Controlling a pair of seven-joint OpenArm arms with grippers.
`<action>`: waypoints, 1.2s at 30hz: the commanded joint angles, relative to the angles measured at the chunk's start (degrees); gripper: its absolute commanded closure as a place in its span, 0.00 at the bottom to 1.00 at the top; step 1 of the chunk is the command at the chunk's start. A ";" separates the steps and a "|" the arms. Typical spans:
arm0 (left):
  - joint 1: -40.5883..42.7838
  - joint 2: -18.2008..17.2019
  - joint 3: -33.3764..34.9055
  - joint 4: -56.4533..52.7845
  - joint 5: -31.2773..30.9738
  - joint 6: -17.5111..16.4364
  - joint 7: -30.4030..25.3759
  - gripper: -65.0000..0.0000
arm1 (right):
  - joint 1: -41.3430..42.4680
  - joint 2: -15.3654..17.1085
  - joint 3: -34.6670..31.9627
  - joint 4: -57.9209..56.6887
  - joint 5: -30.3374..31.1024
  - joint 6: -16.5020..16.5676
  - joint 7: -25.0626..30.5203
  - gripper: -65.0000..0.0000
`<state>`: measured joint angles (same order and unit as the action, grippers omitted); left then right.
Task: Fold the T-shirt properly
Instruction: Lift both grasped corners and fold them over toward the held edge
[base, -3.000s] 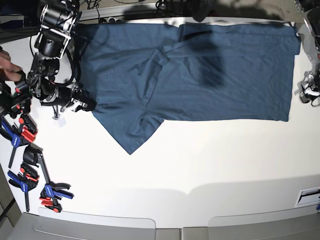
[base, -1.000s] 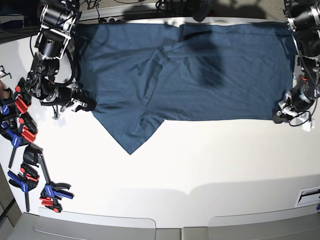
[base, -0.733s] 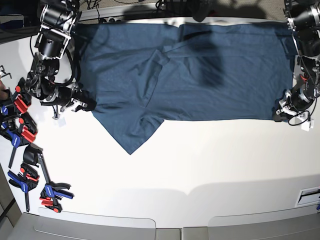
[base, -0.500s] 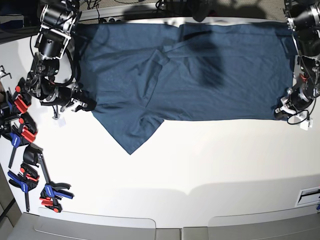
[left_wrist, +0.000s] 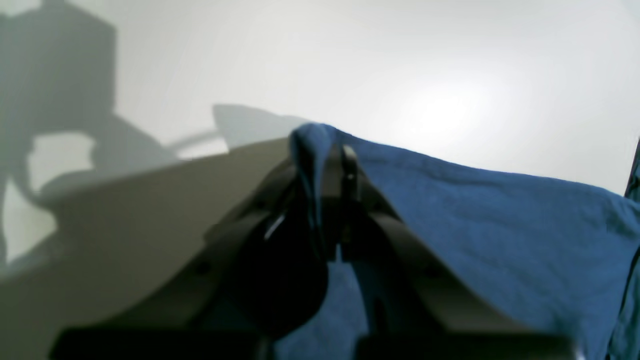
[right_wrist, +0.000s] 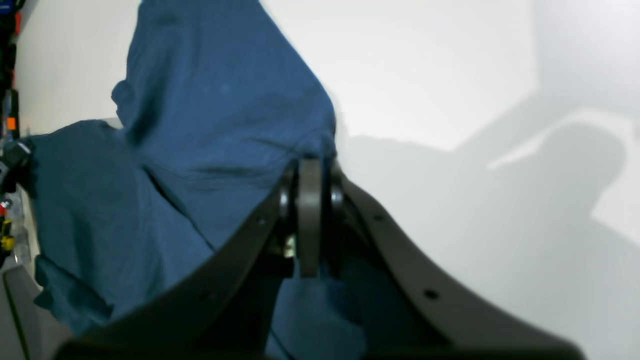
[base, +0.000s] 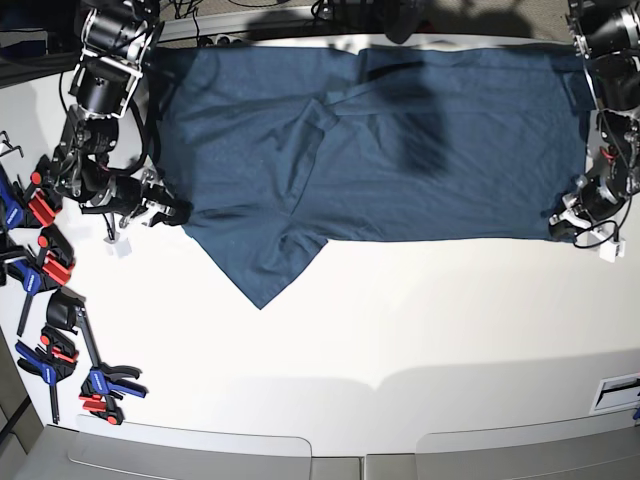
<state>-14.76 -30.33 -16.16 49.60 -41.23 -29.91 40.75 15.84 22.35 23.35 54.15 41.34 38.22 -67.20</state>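
Note:
The dark navy-teal T-shirt (base: 400, 150) lies spread flat along the far half of the white table (base: 400, 330), with one sleeve pointing toward the front at the left (base: 265, 270). My right gripper (base: 172, 211) is shut on the shirt's near left edge; in the right wrist view its fingers (right_wrist: 310, 200) pinch the blue cloth (right_wrist: 210, 130). My left gripper (base: 562, 224) is shut on the shirt's near right corner; in the left wrist view the jaws (left_wrist: 325, 160) clamp a fold of fabric (left_wrist: 490, 220). The neck label is hidden.
Several blue, red and black spring clamps (base: 45, 270) lie along the table's left edge, with more further forward (base: 100, 385). A printed sticker (base: 615, 392) sits at the front right. The table's front edge (base: 330, 455) runs along the bottom of the base view.
Since three seconds ago my left arm has come down onto the shirt's near right corner and shut on it. In the last second it shifted slightly. My right arm stayed put.

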 joint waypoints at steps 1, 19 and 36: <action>-1.42 -1.33 -0.28 2.14 -1.07 -0.59 -0.66 1.00 | 1.29 1.01 0.20 1.68 1.07 0.59 0.52 1.00; -1.42 -2.91 -0.31 9.07 -4.96 -0.59 3.78 1.00 | 1.25 1.01 0.26 9.46 10.69 1.78 -6.23 1.00; -1.40 -4.98 -0.31 9.07 -14.82 -6.97 11.74 1.00 | -6.86 1.01 0.26 21.18 17.62 1.78 -11.76 1.00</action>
<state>-14.92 -33.98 -16.16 57.56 -54.28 -36.34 53.19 7.68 22.37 23.35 74.24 57.28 39.68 -79.96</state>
